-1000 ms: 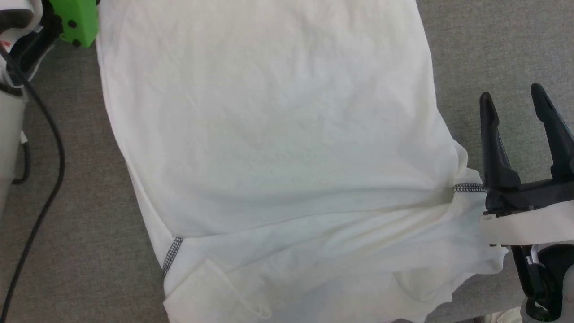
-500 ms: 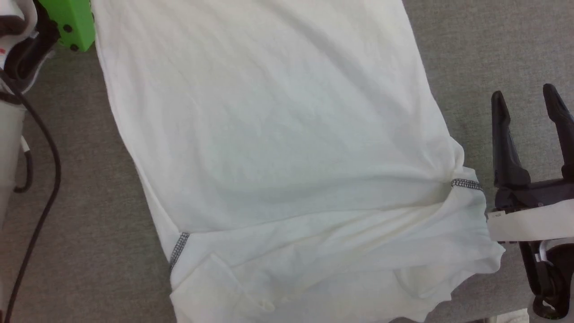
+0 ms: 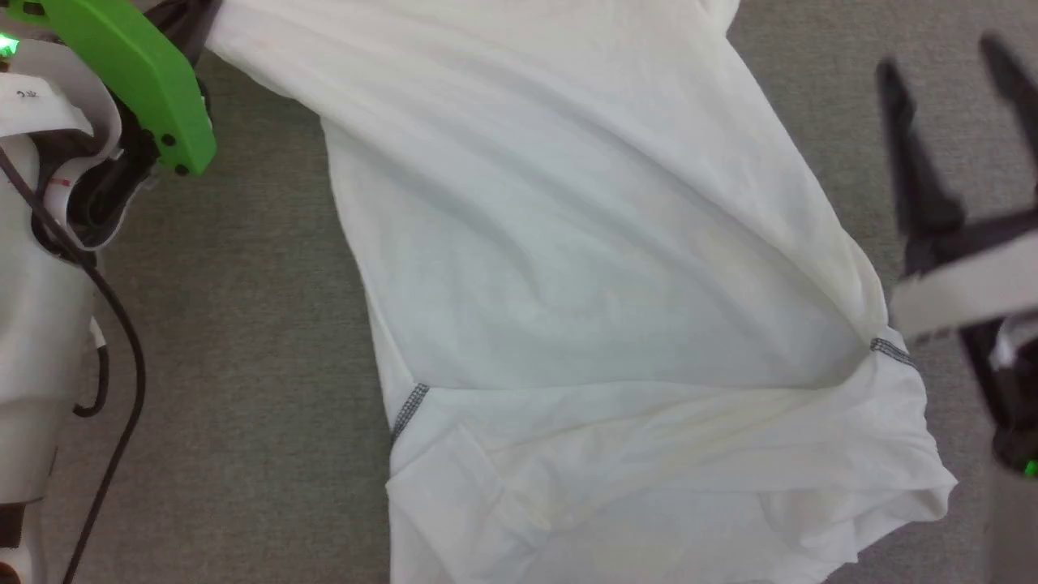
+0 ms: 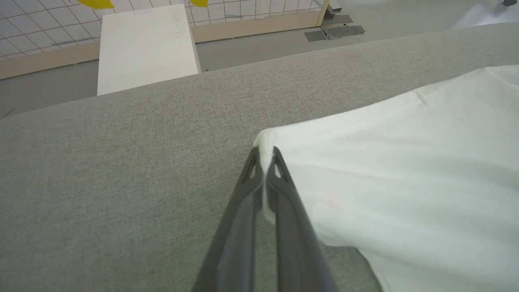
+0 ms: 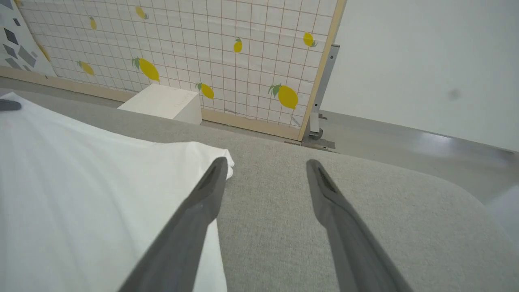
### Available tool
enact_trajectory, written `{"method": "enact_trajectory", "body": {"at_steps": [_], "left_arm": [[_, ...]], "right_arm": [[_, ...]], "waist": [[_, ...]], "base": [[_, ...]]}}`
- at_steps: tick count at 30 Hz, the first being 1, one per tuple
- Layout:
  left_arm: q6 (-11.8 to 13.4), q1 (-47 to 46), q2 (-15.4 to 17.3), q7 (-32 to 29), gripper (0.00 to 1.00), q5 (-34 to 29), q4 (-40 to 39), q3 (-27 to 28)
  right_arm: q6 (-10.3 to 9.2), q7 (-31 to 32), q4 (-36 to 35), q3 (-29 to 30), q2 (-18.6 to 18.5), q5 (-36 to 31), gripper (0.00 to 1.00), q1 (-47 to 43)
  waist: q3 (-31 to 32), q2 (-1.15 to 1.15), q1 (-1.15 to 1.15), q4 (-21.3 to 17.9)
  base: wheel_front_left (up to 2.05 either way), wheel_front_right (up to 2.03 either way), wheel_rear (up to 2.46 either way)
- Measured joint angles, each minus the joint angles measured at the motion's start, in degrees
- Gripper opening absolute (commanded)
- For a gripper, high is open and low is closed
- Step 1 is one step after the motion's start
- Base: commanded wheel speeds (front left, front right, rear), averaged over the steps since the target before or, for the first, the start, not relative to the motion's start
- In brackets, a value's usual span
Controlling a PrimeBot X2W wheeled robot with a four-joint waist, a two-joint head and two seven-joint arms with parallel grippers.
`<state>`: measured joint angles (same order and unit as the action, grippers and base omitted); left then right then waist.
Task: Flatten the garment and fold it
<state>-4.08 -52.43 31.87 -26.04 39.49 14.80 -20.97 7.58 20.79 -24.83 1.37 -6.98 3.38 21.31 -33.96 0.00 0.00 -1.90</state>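
Flattening is under way and no fold is made: the garment (image 3: 568,284) lies creased on the table (image 3: 243,324), one corner clamped in the left end effector (image 4: 265,156), while the right end effector (image 5: 266,162) stands spread and empty near another corner.

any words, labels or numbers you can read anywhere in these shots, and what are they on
Nothing here can be read with confidence.
White box: faint lettering near one corner of its top, too pale to read.
White band on the left arm: a tiny dark marking, too small and blurred to read.
Garment: no print or legible tag shows.
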Motion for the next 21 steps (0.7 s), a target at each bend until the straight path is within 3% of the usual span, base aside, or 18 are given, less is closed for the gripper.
{"method": "enact_trajectory", "body": {"at_steps": [3,10,21], "left_arm": [[-0.2,0.1,-0.8,0.5,0.0,0.5,-0.4,-0.2],[-0.5,-0.4,-2.4,1.5,0.0,0.9,-0.4,-0.8],[-1.5,-1.8,-4.1,3.5,0.0,1.4,1.2,-2.1]], "right_arm": [[0.0,4.9,2.8,-1.4,-3.6,2.3,1.0,9.3],[0.0,16.4,16.4,-3.9,-6.9,5.5,1.0,26.0],[0.0,24.4,30.5,-7.1,-7.4,5.6,1.0,31.9]], "waist": [[0.3,0.0,0.0,1.6],[-0.6,0.0,0.0,4.4],[-3.2,0.0,0.0,8.1]], "base": [[0.0,0.0,0.0],[0.0,0.0,0.0],[0.0,0.0,0.0]]}}
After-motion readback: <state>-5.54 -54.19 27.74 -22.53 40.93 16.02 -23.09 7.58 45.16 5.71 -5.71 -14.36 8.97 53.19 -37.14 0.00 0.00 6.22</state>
